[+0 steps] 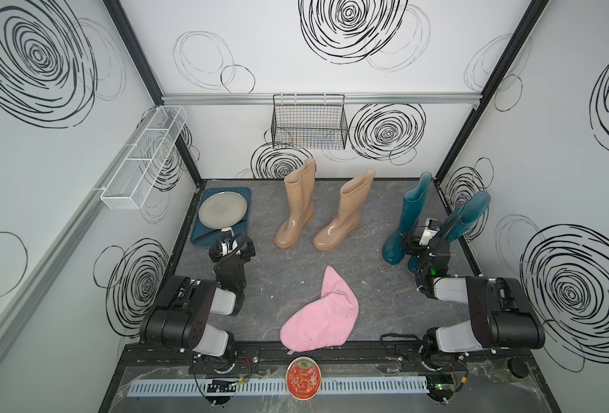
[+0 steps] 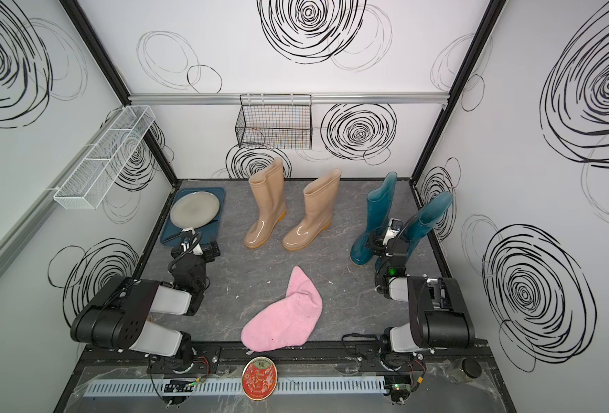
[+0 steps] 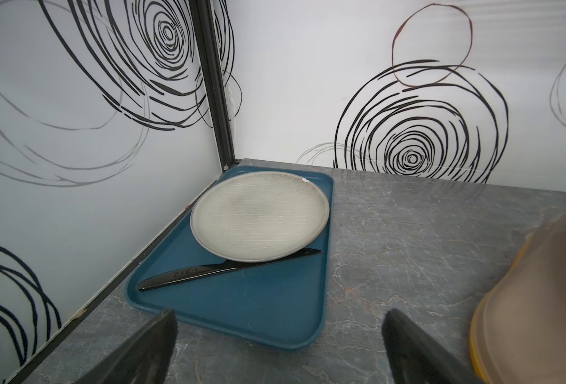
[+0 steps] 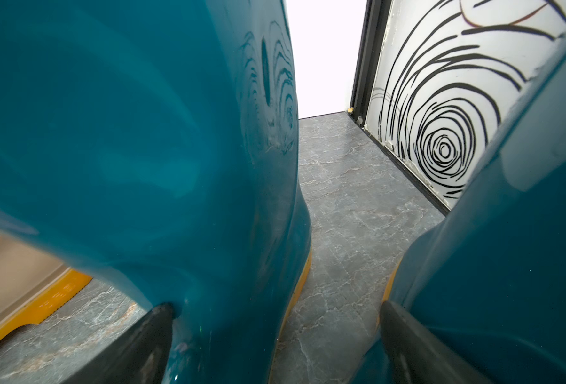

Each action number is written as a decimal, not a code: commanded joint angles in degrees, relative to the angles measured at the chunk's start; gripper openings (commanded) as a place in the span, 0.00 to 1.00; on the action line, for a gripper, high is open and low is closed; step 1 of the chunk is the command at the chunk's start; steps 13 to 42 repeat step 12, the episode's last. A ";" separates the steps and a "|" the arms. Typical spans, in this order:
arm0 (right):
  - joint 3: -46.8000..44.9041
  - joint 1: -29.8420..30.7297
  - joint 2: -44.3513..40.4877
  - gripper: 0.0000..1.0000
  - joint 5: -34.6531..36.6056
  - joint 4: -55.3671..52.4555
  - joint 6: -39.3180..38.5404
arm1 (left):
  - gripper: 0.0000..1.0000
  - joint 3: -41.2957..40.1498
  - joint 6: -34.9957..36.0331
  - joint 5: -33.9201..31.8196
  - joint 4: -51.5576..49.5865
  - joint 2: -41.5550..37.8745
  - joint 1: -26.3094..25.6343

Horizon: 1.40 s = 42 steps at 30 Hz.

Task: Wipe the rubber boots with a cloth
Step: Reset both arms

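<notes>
Two beige rubber boots (image 1: 294, 211) (image 1: 346, 218) stand upright at the back middle of the table, seen in both top views. Against the right wall stand two teal boots (image 1: 408, 221) (image 1: 469, 214). A fluffy pink cloth (image 1: 322, 314) (image 2: 285, 318) lies loose at the front middle, touched by neither arm. My right gripper (image 4: 276, 308) is open and low between the teal boots, with the heel of one teal boot (image 4: 142, 149) partly between its fingers. My left gripper (image 3: 280, 316) is open and empty over the table, beside a blue tray's near corner.
The blue tray (image 3: 241, 332) in the back left corner holds a grey plate (image 3: 260, 216) and a black knife (image 3: 208, 274). A beige boot (image 3: 534, 316) is close to the left gripper. A black wire basket (image 1: 309, 121) and a white mesh shelf (image 1: 145, 157) hang on the walls.
</notes>
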 commanded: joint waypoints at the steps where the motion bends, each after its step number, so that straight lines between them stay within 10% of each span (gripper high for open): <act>1: -0.42 -0.26 0.63 1.00 0.04 -0.27 -0.03 | 0.99 0.71 0.83 -0.69 4.25 0.11 -0.24; 42: -0.45 -0.37 0.65 1.00 -0.13 -0.27 -0.04 | 0.99 0.74 0.77 -0.68 4.29 0.11 -0.24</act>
